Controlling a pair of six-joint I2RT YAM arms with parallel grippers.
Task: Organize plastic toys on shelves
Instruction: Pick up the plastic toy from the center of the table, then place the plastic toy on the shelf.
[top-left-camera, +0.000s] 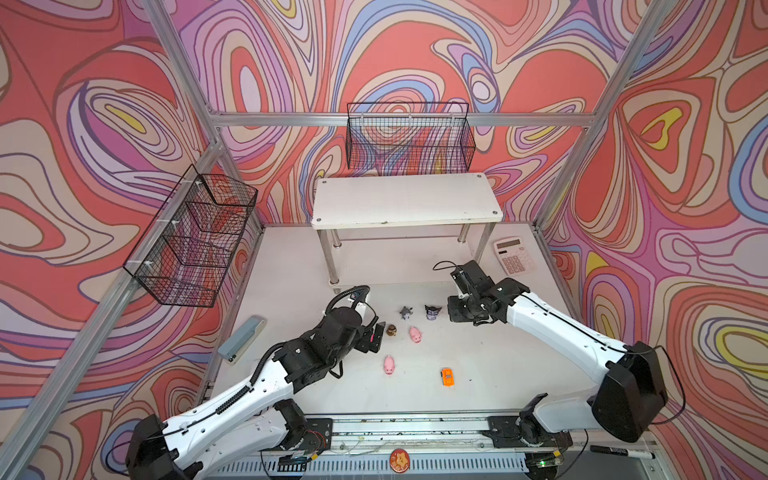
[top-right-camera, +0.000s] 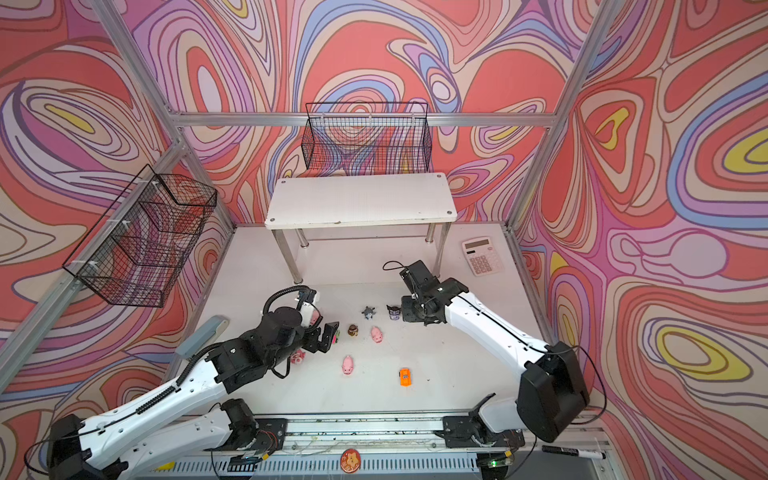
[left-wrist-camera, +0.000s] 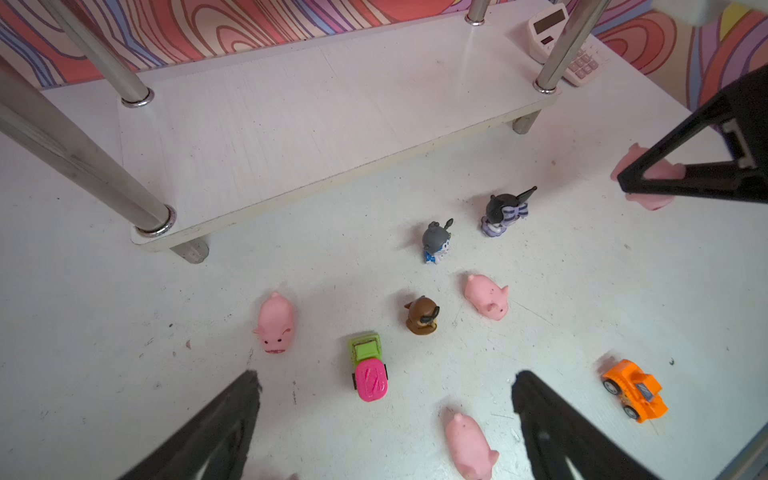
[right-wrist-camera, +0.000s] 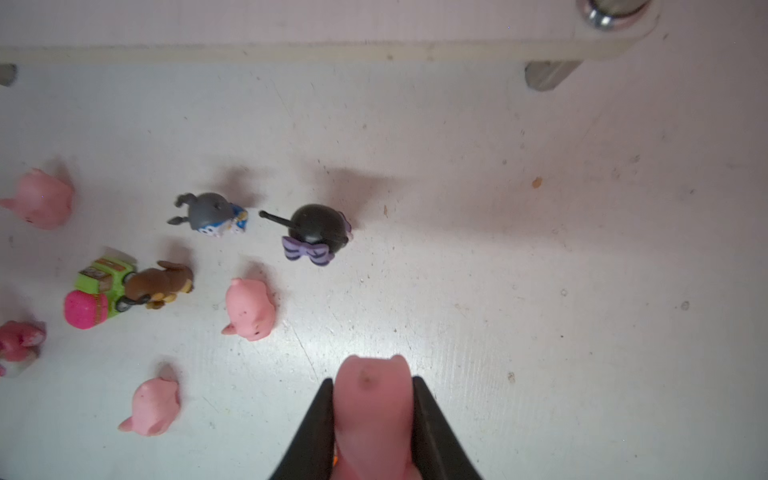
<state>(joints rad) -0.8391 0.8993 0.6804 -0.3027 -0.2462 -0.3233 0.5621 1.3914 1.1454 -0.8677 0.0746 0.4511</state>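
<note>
Stapler (top-left-camera: 242, 340) lies at the 9 o'clock edge of the surface (top-left-camera: 498, 353). Next comes the left hand (top-left-camera: 376, 333), its fingers spread wide with nothing between them. The left wrist view shows a pink-green car (left-wrist-camera: 368, 370) just ahead of it and a left pig (left-wrist-camera: 274, 322) at the car's 10 o'clock.

The other loose toys sit mid-surface, in front of the shelves (top-left-camera: 405, 199). A brown figure (top-left-camera: 391, 330) has a middle pig (top-left-camera: 415, 334) just at its 3 o'clock and a grey figure (top-left-camera: 406, 312) at its 1 o'clock. A near pig (top-left-camera: 389, 365) lies at its 6 o'clock and an orange car (top-left-camera: 447, 377) toward 4 o'clock. A dark horned figure (top-left-camera: 433, 311) stands right of the grey one.

At its 3 o'clock the right hand (top-left-camera: 454, 311) is closed on a gripped pig (right-wrist-camera: 372, 415), pinching its flanks well above the surface. A calculator (top-left-camera: 514, 256) lies at the surface's 2 o'clock, near the shelves' right front leg.
</note>
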